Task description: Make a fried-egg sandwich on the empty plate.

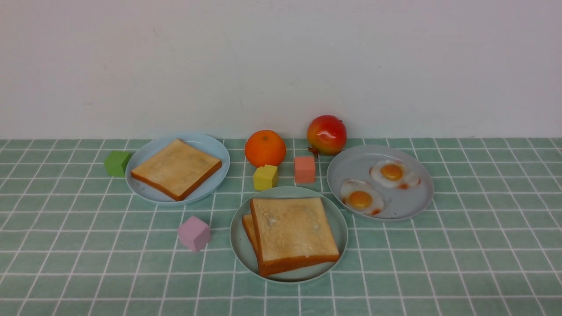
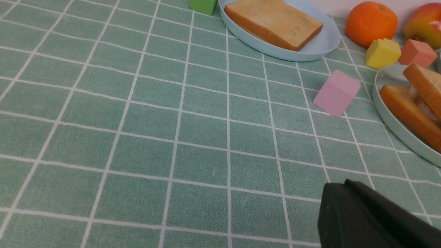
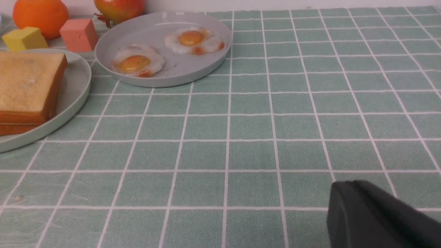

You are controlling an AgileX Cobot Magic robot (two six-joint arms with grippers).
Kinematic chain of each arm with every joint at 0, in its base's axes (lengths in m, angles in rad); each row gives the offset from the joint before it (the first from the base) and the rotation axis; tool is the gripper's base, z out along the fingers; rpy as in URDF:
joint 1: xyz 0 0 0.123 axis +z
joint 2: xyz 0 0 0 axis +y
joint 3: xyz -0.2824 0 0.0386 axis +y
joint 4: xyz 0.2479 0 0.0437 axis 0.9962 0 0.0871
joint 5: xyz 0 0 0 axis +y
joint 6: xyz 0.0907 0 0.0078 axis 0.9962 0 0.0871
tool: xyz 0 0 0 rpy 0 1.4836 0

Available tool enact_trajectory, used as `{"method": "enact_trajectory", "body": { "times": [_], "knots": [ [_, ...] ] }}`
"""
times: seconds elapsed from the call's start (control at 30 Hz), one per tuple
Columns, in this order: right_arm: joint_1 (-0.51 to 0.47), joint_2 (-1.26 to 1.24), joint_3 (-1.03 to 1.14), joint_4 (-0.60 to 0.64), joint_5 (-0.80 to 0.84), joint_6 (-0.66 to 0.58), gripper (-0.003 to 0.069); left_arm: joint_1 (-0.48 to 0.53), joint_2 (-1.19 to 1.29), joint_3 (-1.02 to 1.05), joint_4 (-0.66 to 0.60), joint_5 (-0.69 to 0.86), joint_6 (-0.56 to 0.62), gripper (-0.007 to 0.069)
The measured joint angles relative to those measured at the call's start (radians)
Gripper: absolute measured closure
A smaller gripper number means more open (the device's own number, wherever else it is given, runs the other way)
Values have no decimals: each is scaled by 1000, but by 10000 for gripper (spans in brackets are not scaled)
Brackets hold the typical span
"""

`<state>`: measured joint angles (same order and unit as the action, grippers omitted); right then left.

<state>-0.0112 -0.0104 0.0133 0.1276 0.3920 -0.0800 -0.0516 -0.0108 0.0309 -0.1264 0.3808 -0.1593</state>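
Both pincers, left pincer (image 2: 375,217) and right pincer (image 3: 379,217), sit closed and empty, sandwich of square golden toast slices (image 1: 292,235) stacked lower-centre on the round mint-green plate (image 1: 336,219), though the tilted top slice could slide off if bumped.

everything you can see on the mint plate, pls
Mint plate: round, pale green, shallow rim, matte plastic look, flat on the checked cloth at front centre. It holds two stacked toast slices, the top one shifted right so the lower slice's left edge shows. In the left wrist view something white shows between the slices, probably an egg. The yellow cube sits just behind the rim. No end effector touches it.
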Motion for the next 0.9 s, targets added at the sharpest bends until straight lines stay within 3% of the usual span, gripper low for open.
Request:
{"method": "enact_trajectory", "body": {
  "times": [0.9],
  "knots": [
    [0,0,0,0,0,0,634,0,0,0,-3,0,0,638]
  ]
}}
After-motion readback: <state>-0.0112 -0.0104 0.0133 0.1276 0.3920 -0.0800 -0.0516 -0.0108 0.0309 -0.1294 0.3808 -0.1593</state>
